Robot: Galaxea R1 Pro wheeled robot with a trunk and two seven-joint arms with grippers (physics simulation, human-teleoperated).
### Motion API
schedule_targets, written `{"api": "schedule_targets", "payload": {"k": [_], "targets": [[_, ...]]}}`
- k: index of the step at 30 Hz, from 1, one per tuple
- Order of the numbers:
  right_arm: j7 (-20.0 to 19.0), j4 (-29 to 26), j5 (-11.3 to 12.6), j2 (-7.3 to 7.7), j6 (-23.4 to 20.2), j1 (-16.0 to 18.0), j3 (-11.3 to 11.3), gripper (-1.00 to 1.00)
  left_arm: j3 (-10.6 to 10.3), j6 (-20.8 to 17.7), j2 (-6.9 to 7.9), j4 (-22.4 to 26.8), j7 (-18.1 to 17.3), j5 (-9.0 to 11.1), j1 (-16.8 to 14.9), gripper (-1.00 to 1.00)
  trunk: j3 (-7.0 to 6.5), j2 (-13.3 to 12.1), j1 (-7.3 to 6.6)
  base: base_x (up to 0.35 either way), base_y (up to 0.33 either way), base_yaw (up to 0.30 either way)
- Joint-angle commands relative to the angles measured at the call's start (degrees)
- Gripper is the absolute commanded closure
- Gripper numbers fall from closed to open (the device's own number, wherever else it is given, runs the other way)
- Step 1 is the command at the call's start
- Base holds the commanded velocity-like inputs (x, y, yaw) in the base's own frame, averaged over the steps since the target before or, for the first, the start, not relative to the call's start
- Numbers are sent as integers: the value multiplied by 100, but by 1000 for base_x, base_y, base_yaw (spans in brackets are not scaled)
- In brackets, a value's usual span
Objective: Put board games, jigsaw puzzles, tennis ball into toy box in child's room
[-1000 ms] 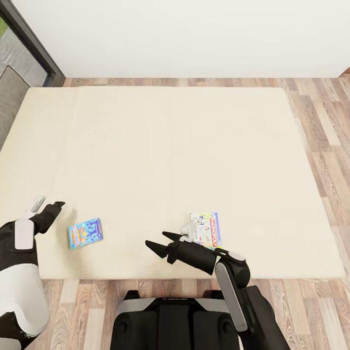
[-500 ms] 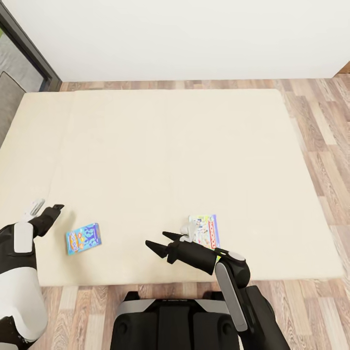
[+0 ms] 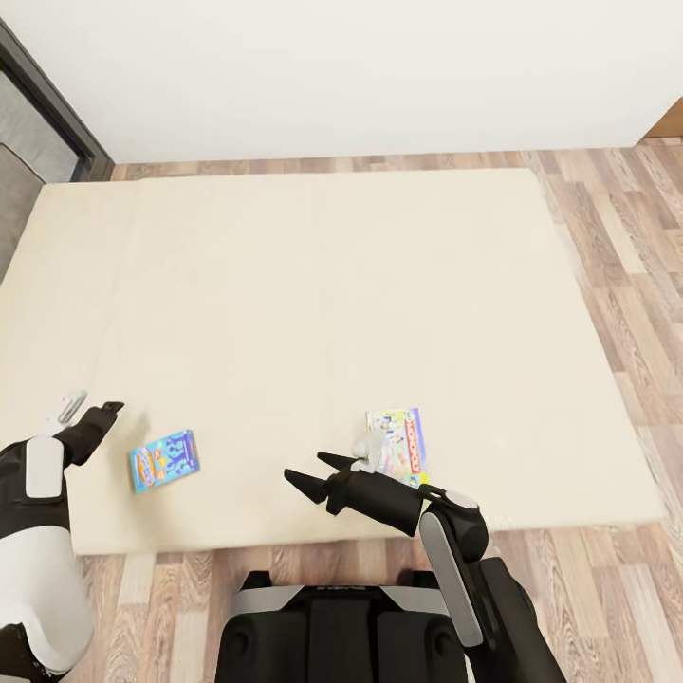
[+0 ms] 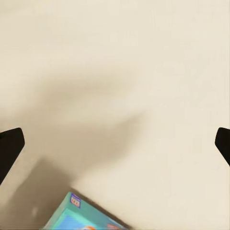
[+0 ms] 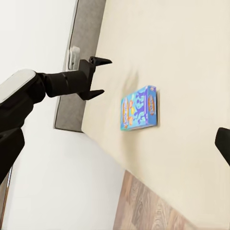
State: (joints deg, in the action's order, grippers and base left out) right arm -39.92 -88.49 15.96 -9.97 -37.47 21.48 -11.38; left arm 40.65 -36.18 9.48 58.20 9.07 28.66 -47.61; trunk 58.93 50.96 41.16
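The small blue board game with cartoon art (image 3: 165, 460) lies flat on the plain beige mattress (image 3: 313, 285) near its front edge; the white Monopoly box (image 3: 403, 443) sits well apart; your left gripper (image 3: 87, 415) hovers just beside the blue box, jaws spread; your right gripper (image 3: 311, 474) is likewise released; flat boxes may skid when pinched.

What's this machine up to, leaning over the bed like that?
It is tidying toys. Two board games lie on the beige bed: a small blue one near its left end effector, and a white Monopoly box just beyond its right end effector. Both end effectors are open and empty, hovering over the mattress; nothing is picked up yet.
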Motion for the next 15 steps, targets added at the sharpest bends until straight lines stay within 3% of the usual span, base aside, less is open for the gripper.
{"api": "schedule_targets", "payload": {"k": [1,10,13,15], "targets": [[1,-2,30,-3,-40,3,4,-100,4,-27,0,7,45,61,0,-100,3,4,-1,-146,84,-3],[2,-2,30,-3,-39,4,4,-100,-27,-35,-13,7,51,66,6,-100,3,4,-1,-51,31,-1],[2,-2,30,-3,-39,5,4,-100,-173,-37,-16,7,46,65,13,-100,3,4,-1,-7,4,0],[2,-5,30,-3,-37,4,4,-100,-399,-43,-10,4,44,63,20,-100,3,4,-1,-3,2,0]]}}
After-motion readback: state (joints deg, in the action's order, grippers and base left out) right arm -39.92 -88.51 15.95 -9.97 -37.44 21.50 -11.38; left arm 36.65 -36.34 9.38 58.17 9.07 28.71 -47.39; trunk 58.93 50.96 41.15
